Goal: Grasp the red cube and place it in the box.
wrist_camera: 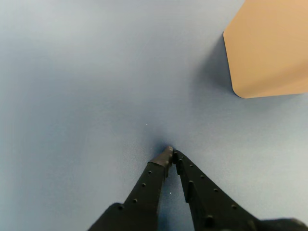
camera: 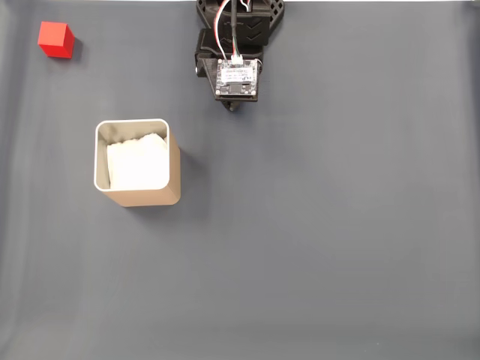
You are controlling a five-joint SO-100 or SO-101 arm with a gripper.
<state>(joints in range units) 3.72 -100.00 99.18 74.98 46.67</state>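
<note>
Red cube (camera: 56,39): sits at the top left of the fixed view, flat on the mat, alone and well apart from everything else.
Box (camera: 137,196): tan, square with rounded corners, upright on the mat at left of centre in the fixed view, below and to the right of the cube; its thin pale rim is open to the camera.
Padding (camera: 136,163): white, crumpled, inside the box.
Box in the wrist view (wrist_camera: 272,48): one plain tan wall with a rounded corner fills the upper right, casting a soft shadow to its left.
Arm (camera: 238,45): black, at the top centre of the fixed view, carrying a small board with red and white wires; it is to the right of the cube and above and right of the box.
Gripper (wrist_camera: 171,153): two black fingers pressed together at their tips, pinching nothing, pointed down at bare mat, with the box off to the right in the wrist view.
Mat (camera: 337,225): dull blue-grey, covering the whole work surface.
</note>
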